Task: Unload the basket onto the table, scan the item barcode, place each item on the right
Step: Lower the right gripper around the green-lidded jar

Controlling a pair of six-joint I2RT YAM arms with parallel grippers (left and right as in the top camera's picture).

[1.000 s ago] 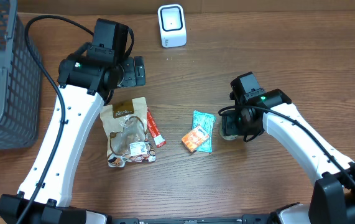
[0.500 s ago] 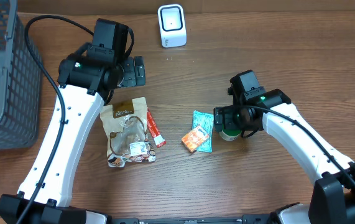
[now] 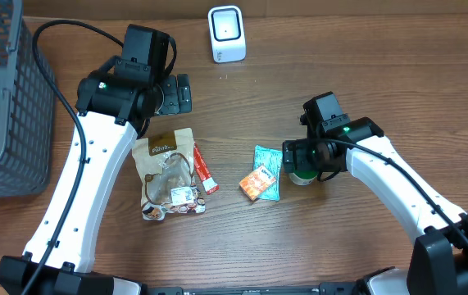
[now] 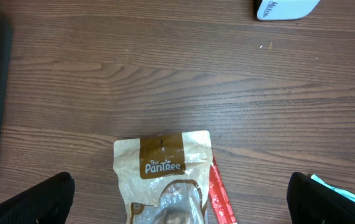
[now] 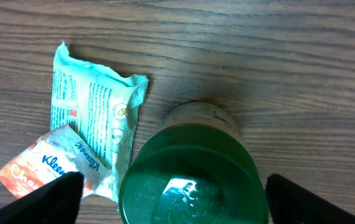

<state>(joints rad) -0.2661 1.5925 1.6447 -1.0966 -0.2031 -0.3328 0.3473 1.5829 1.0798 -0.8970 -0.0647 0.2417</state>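
A round green-lidded jar (image 5: 193,180) stands beside a crinkled teal packet (image 5: 93,106).

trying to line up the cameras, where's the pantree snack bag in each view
overhead: the PanTree snack bag lies left of centre, brown label end towards the top.
left wrist: bottom centre, label readable, lower part cut off by the picture's edge.
right wrist: not in it.
shared landmark: the red stick sachet along the bag's right edge, also seen in the left wrist view.
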